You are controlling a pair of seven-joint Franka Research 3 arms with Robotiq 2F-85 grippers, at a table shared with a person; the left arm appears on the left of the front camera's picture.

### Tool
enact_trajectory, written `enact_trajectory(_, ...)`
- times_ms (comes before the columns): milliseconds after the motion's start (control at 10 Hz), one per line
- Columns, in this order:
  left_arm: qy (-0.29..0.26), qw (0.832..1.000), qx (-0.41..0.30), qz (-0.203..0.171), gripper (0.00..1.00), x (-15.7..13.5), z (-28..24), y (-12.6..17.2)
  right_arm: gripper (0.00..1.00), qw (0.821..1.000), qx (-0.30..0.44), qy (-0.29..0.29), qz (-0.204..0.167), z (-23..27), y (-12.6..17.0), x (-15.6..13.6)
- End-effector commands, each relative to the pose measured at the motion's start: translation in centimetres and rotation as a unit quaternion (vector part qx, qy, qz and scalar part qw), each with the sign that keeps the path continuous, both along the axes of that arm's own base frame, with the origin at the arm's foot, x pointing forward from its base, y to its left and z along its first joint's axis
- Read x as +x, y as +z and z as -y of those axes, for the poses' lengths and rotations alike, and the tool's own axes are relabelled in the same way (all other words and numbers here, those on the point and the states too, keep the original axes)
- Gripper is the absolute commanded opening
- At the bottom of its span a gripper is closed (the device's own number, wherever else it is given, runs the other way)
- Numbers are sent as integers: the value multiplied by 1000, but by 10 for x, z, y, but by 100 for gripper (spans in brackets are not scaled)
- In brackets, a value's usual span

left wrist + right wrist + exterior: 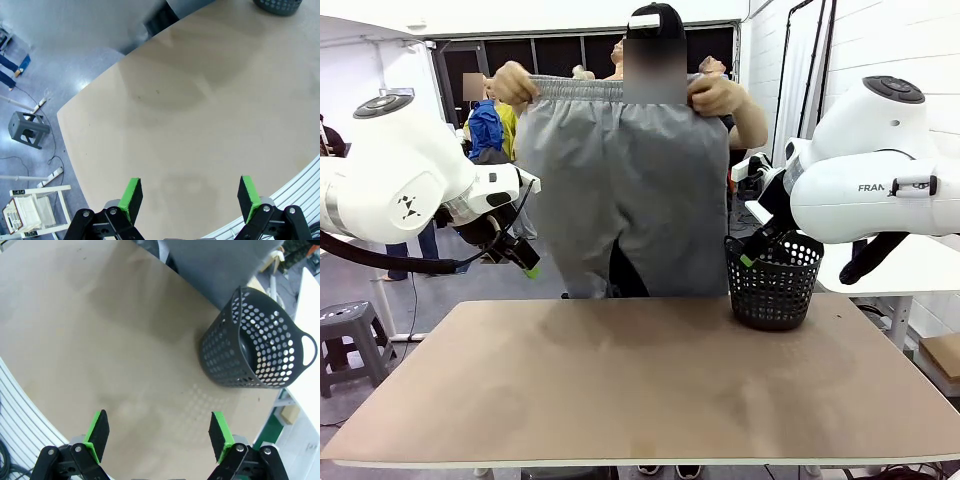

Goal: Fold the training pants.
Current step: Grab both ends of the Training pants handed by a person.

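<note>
The pants (620, 190) hang past the table's (640, 400) far edge, gripped at the waistband by a person's hands (513, 82). Long axis upright, waistband on top, legs pointing down. The left gripper (190, 192) and right gripper (159, 432) hover over the table, jaws apart, empty.

Held up at left: left arm (400, 180), wrist pitched down toward the middle, left gripper (190, 192) spread wide, green pads apart, empty. Same at right, mirrored: right arm (880, 170), right gripper (159, 432) spread wide, empty.
</note>
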State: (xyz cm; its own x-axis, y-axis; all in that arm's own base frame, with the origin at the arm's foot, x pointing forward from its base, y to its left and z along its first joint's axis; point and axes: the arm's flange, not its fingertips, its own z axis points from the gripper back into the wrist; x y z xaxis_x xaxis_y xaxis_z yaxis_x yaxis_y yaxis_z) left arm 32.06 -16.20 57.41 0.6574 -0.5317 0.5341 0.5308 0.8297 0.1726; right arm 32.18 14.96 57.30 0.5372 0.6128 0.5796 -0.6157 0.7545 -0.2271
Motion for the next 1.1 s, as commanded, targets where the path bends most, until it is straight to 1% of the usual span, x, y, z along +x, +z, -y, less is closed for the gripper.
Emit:
enact_trajectory(0, -1, 1000, -2, -1, 100, 0, 0, 0, 100, 1000, 4, 3, -2, 0, 0, 0)
enact_trajectory(1000, -1, 1000, -2, -1, 100, 0, 0, 0, 100, 1000, 4, 3, -2, 0, 0, 0)
